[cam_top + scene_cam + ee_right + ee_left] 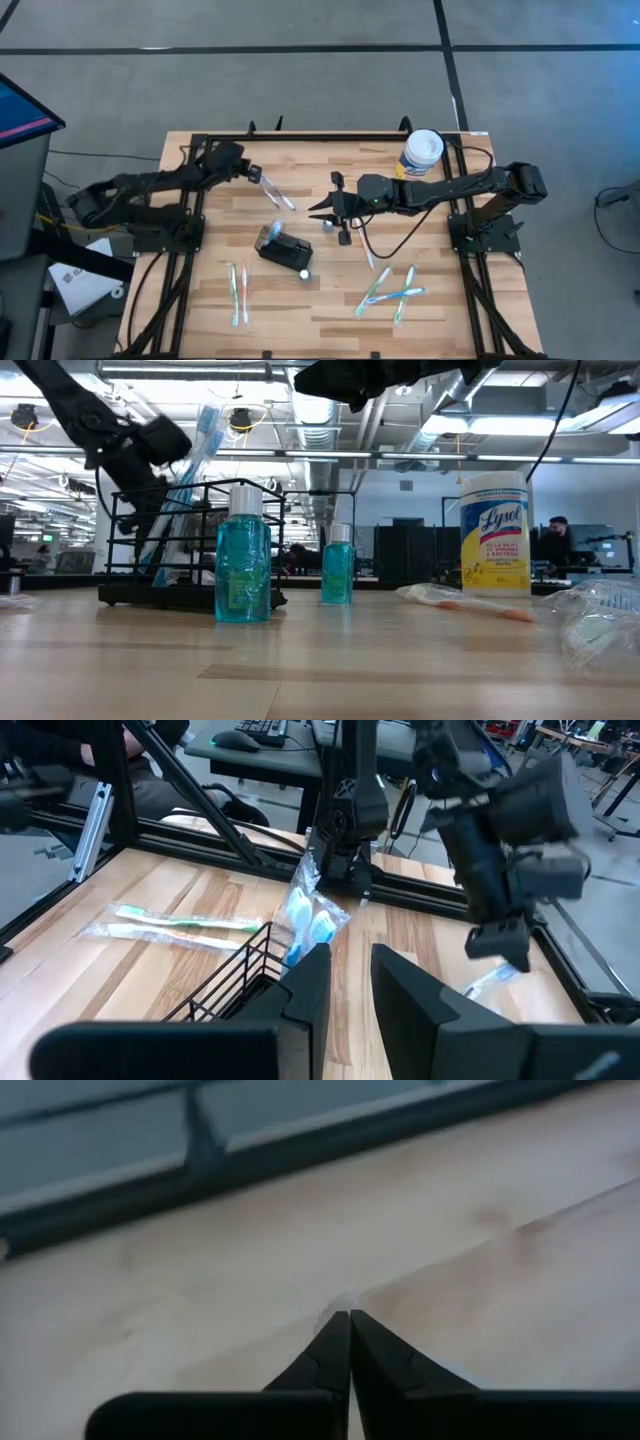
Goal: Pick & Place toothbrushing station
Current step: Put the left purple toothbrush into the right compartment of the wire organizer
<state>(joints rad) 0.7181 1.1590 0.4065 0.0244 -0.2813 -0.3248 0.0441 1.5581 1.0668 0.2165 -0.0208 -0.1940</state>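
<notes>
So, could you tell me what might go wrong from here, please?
The left end effector pinches only the edge of the clear-wrapped blue toothbrush, so it could slip out. The right end effector, open beside the black wire toothbrushing station, could knock the toothbrush on its way in.

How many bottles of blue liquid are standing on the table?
2. One bottle stands before the black wire rack in the low view; the second bottle stands farther back, to its right. Others may be hidden.
</notes>
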